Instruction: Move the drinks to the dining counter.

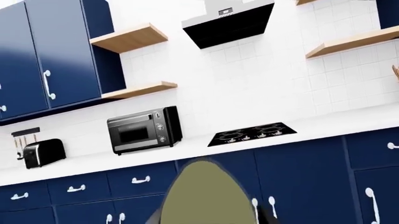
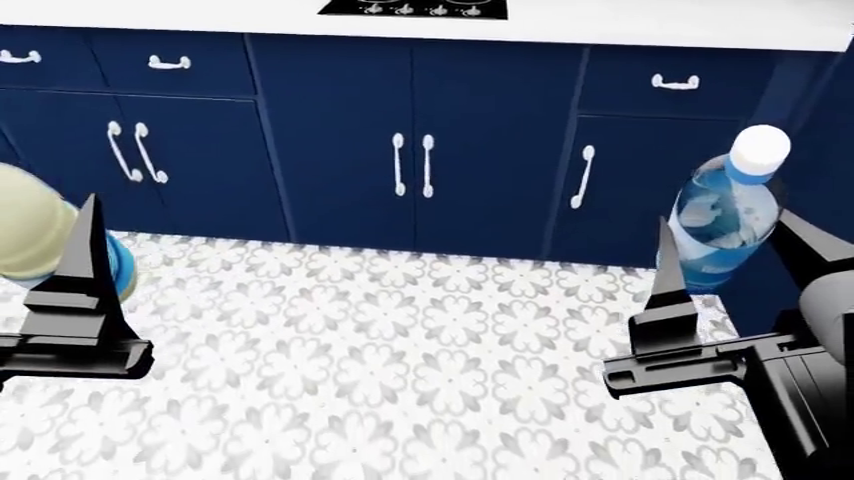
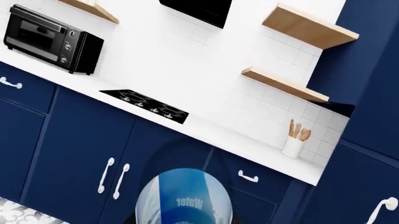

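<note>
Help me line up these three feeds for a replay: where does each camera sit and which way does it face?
Head view: on the robot's head, looking down at patterned floor and navy cabinets; shows left gripper with cream bottle, right gripper with water bottle.
Left wrist view: near the left gripper, facing the worktop wall; cream bottle fills the foreground.
Right wrist view: near the right gripper, facing the same wall; water bottle in the foreground.
Shared: black hob in all three; toaster oven in both wrist views.
</note>
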